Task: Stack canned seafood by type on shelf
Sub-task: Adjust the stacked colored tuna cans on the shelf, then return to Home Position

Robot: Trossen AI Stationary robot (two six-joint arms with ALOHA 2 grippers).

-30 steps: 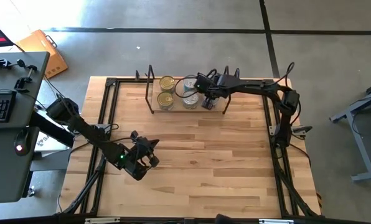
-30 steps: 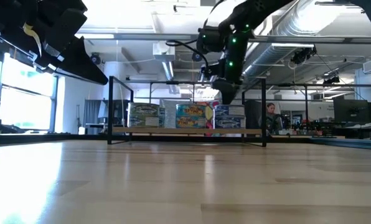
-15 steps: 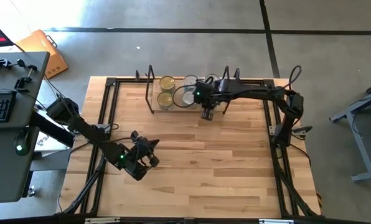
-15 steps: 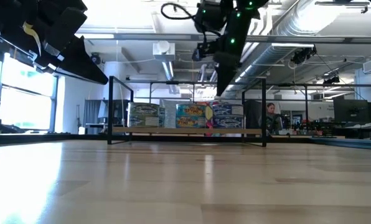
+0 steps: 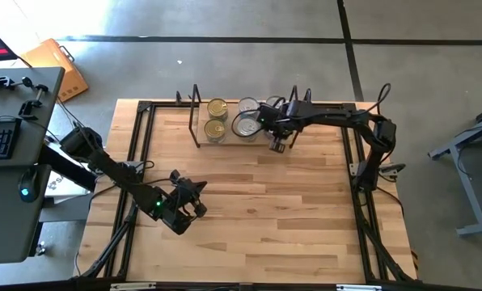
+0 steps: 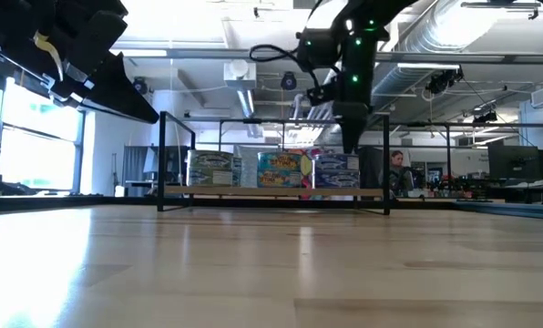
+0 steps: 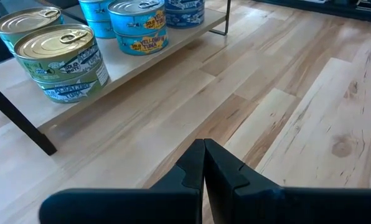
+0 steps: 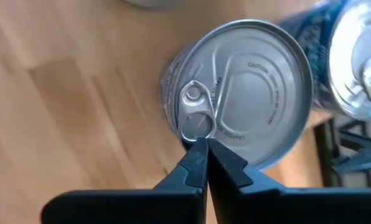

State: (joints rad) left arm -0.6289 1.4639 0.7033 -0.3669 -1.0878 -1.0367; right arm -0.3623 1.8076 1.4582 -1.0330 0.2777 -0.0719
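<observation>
Right gripper [image 5: 278, 146], jaws clenched and empty, hangs above the shelf [image 5: 202, 142] near the tins [image 5: 217, 129] (far edge); left gripper [image 5: 199, 208], jaws clenched, waits mid-surface.

Grey concrete floor [image 5: 225, 65], exposed ceiling ducts [image 6: 454, 27]

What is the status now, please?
Right gripper shut, empty, above silver-top tin on shelf. Left gripper shut, parked low-left. Tins stacked, nothing blocking.
</observation>
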